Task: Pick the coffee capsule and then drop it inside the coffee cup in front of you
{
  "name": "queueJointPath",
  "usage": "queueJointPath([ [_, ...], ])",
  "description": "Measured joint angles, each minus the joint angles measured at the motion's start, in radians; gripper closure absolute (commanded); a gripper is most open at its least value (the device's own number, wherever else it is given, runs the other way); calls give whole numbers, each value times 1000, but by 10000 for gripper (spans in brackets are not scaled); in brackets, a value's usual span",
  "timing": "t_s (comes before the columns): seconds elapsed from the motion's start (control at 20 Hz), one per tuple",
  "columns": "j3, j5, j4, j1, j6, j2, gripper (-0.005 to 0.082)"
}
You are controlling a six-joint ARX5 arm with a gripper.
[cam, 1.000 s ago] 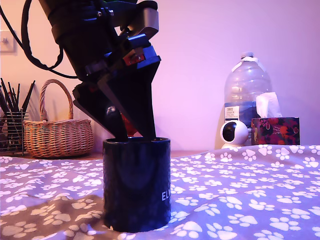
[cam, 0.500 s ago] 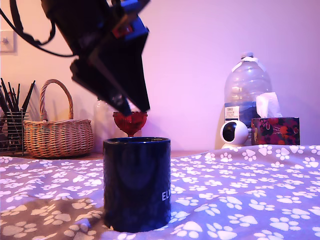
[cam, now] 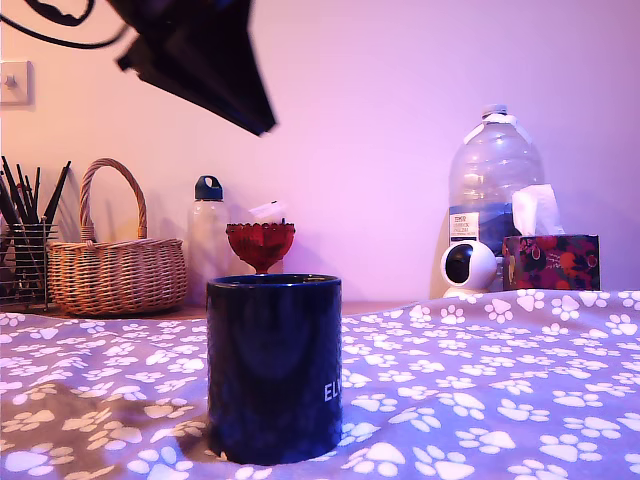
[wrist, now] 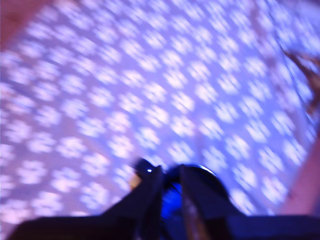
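— Where do we see the tool (cam: 250,110)?

— High in the exterior view's upper left, a dark blurred wedge well above the coffee cup (cam: 275,365) and clear of it.

— And the cup?

— Upright on the paw-print cloth (cam: 500,380), white letters near its base. From the side we cannot see into it.

— Do we find the coffee capsule (wrist: 170,206) anywhere?

— Only in the wrist view, as a bright blue patch through the narrow gap between the tool's (wrist: 170,175) two dark fingers (wrist: 150,195). The cup's dark round rim (wrist: 207,175) shows just behind them. The picture is smeared, but the blue lies in the cup and is not pinched between the fingers.

— So is the tool spread or pressed together?

— Nearly pressed together; the fingers stand close, with a slim gap.

— What stands at the back in the exterior view?

— On its left, a pen holder (cam: 22,265) and a wicker basket (cam: 115,270); then a blue-capped bottle (cam: 207,235) and a red goblet (cam: 260,245). On its right, a big water jug (cam: 495,170), a small white camera (cam: 468,268) and a tissue box (cam: 550,260).
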Motion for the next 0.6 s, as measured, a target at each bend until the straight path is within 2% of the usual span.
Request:
queueJointPath([
  [0.45,-167,-16,236,274,-17,-6,791],
  [0.6,-216,35,309,375,-24,-6,791],
])
